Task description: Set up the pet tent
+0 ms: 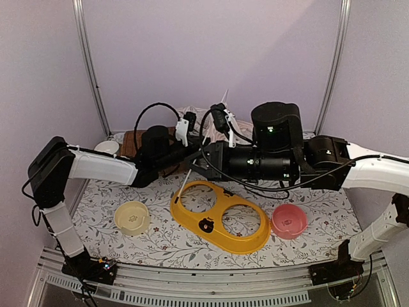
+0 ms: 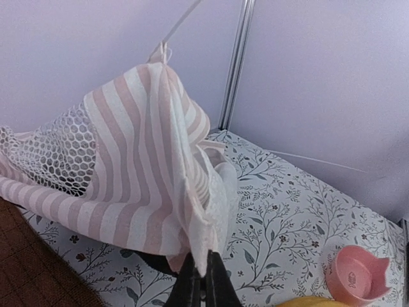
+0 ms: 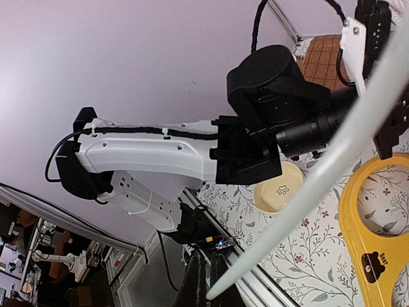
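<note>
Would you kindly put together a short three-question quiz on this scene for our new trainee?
1. True or false: the left claw is pinching the fabric of the striped tent.
2. What is the right claw shut on? A) a spoon B) a white pole C) a brush
3. Short answer: how many bowls sit in the holes of the yellow stand?

Key: 1 true; 2 B; 3 zero, both holes are empty.
</note>
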